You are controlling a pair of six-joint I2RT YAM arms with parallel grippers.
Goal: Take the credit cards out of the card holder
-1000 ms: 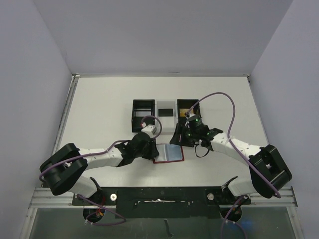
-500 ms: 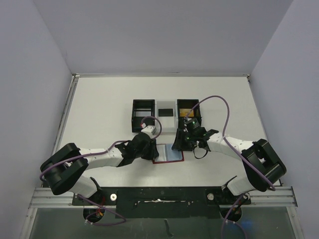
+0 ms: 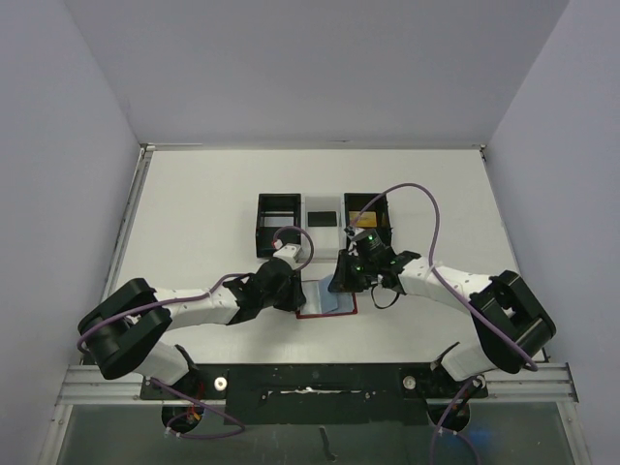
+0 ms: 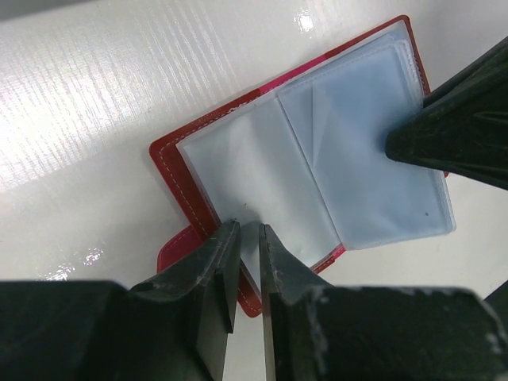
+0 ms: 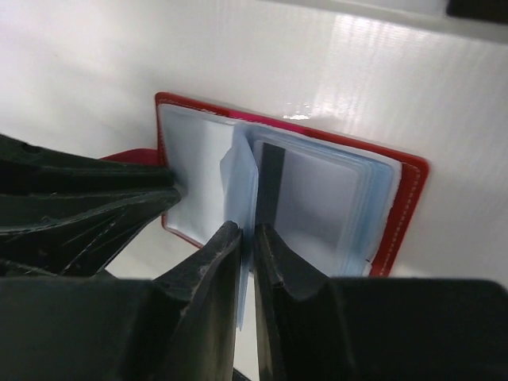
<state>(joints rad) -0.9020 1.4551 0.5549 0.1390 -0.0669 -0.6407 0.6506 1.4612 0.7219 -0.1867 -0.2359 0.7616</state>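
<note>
Ahead of me: a tray on a white table.
Three bins, black, white, black, side by side at my twelve o'clock; grey walls flank the table.

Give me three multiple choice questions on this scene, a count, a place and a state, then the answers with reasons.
1. How many compartments has the black-and-white box tray? A) three B) two C) five
2. Where is the open red rectangular card holder? A) in the tray B) on an arm C) on the white table, in front of the tray
3. The right hand is: A) open over the tray B) closed on the holder's clear plastic sleeve C) open on the table
Answers: 1 A, black, white, black bins in a row. 2 C, per the top view. 3 B, its wrist view shows the pinch.
</note>
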